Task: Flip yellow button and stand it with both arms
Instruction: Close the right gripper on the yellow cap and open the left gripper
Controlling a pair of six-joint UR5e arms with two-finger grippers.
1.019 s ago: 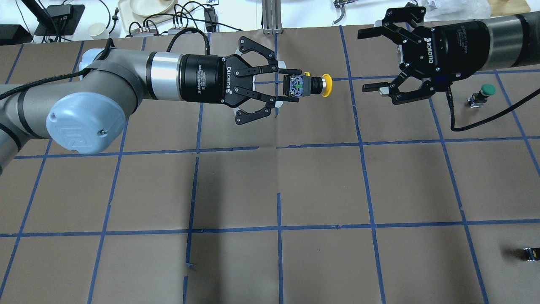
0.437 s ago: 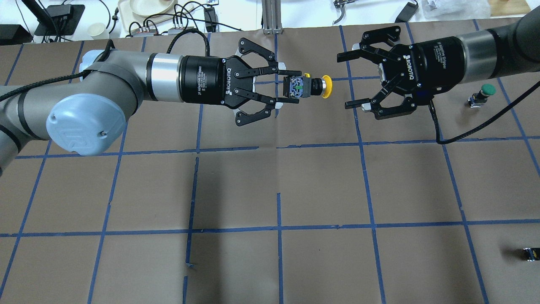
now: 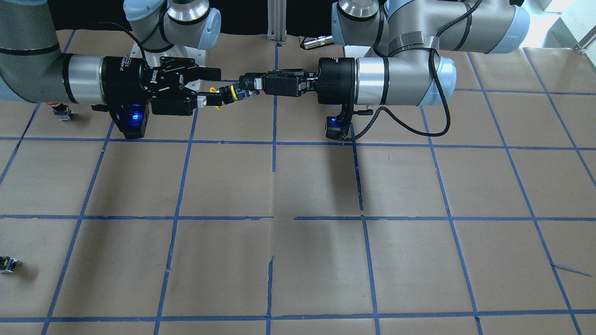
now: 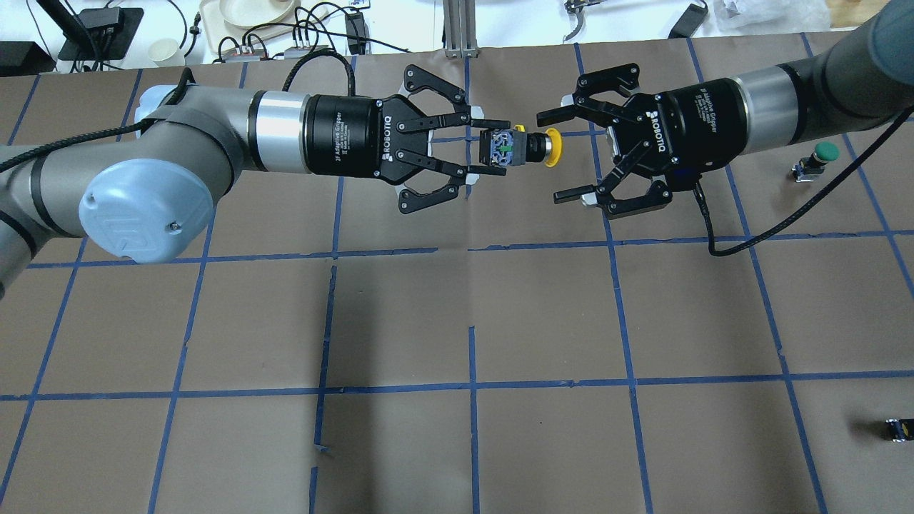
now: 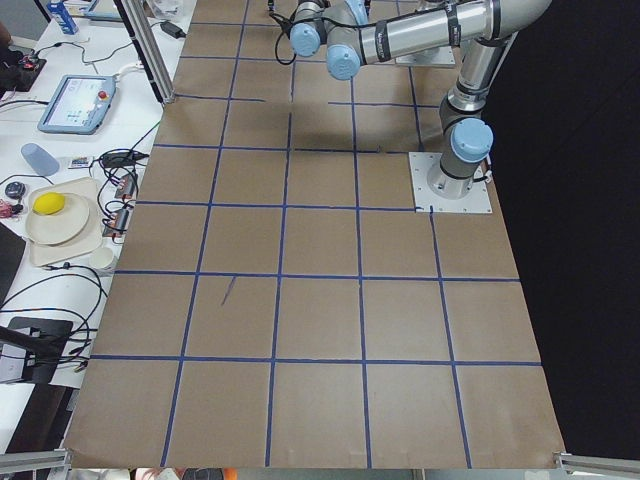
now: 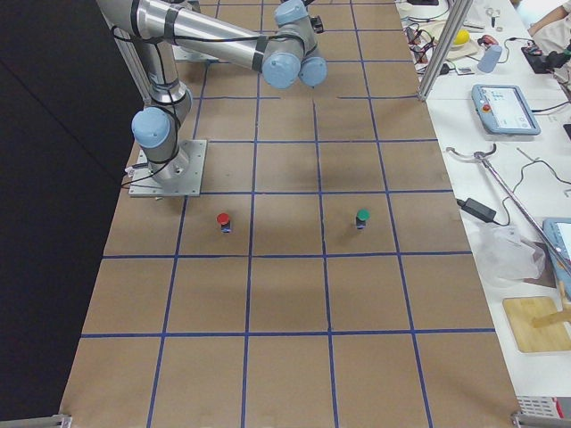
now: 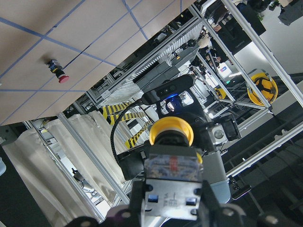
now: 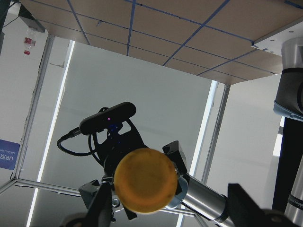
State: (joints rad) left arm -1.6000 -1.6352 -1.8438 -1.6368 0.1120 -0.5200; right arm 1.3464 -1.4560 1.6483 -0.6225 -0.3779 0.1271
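Two robot arms are seen meeting above a brown paper-covered table (image 4: 543, 314) marked with a grid of blue tape. The yellow button (image 4: 525, 146) is held clear of the surface, about midway between the table's left and right ends; how near it lies to the robot's edge cannot be told. It is turned on its side, with the blocky black-and-grey body gripped and the round yellow cap pointed toward the other arm. The left gripper (image 4: 498, 145) is pinched onto that body, one finger on each side. The right gripper (image 4: 555, 154) is spread wide, with its fingertips (image 4: 546, 114) brought level with the yellow cap, one on either side of it and neither touching. A green-capped button (image 4: 821, 157) is seen standing on the table toward the right end. A red-capped button (image 6: 223, 221) is seen standing nearer the robot's edge.
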